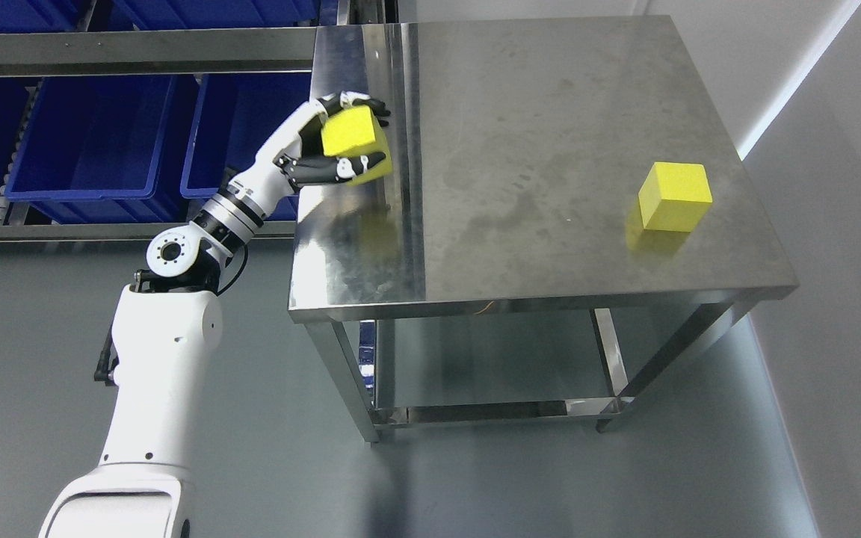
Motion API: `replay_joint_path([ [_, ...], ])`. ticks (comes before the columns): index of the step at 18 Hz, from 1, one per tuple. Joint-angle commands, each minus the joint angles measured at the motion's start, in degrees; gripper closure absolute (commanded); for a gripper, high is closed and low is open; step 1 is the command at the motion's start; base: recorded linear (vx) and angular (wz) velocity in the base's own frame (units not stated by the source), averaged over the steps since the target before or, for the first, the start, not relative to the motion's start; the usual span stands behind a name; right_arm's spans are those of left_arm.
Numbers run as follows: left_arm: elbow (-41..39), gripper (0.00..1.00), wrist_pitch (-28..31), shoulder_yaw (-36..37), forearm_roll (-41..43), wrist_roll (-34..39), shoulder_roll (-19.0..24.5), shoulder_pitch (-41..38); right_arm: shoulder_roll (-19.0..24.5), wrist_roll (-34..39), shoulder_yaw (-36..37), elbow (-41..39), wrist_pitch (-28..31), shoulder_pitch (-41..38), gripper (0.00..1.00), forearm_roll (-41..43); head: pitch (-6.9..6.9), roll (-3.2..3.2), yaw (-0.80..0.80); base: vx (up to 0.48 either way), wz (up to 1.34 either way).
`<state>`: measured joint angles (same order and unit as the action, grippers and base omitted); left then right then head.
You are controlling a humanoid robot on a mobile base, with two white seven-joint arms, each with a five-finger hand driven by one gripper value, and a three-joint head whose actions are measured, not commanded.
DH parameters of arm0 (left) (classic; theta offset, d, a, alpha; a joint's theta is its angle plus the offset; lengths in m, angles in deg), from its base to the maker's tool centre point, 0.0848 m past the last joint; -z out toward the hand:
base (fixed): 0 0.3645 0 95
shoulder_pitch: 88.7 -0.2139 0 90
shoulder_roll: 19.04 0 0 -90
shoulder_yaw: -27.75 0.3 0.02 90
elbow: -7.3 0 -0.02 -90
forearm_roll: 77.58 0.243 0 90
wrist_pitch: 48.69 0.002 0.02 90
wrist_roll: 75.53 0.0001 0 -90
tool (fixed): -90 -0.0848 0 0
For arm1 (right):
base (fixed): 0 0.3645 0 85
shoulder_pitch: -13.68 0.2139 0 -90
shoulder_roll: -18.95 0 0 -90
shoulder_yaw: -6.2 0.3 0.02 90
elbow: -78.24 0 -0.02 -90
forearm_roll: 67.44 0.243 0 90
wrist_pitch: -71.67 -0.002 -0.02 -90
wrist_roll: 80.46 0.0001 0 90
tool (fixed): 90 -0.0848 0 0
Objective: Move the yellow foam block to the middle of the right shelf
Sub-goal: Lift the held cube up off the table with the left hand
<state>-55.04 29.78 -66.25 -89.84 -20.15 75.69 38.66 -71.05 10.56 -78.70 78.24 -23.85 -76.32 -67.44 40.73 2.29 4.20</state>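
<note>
Head view: a yellow block (352, 142) is held just above the left edge of the steel table (535, 172), in the upper middle of the frame. The left hand (333, 142) has it clamped, with dark fingers (359, 101) curled over its top and others (326, 168) wrapped under its lower face. The block is clear of the table surface; a faint yellow reflection shows on the metal beneath it. The left arm rises white from the lower left of the frame, bends at a round joint left of the table, and reaches up and right to the block.

A second yellow block (675, 196) sits on the table toward its right edge, well apart from the held one, casting a yellow reflection on the steel beside it. The table has an open frame of lower bars (490, 359) visible under the top, near the middle of the frame. Blue bins (94, 142) stand in a rack at the upper left, behind the arm. Grey floor fills the bottom, and a white wall runs down the right side.
</note>
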Motion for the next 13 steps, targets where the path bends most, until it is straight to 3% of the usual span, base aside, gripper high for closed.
replay_joint_path([
  [1,-6.13,0.7,-4.62,-7.43,-7.25,14.48,-3.73,2.1,-1.0,0.03,0.0,-1.0,-0.02,0.09,0.0,0.0,0.0,0.0,0.0,-0.004,0.02],
  [3,-7.79,0.71,-8.06,-6.29,-7.25,15.2,-3.73,1.58,-1.0,0.03,0.0,-1.0,-0.02,0.18,0.0,0.0,0.0,0.0,0.0,-0.004,0.02],
  [13,-14.73,0.71,-6.14,-5.14,-7.16,14.68,-3.73,-5.27,-1.0,0.03,0.0,-1.0,-0.02,0.09,0.0,0.0,0.0,0.0,0.0,-0.003,0.0],
])
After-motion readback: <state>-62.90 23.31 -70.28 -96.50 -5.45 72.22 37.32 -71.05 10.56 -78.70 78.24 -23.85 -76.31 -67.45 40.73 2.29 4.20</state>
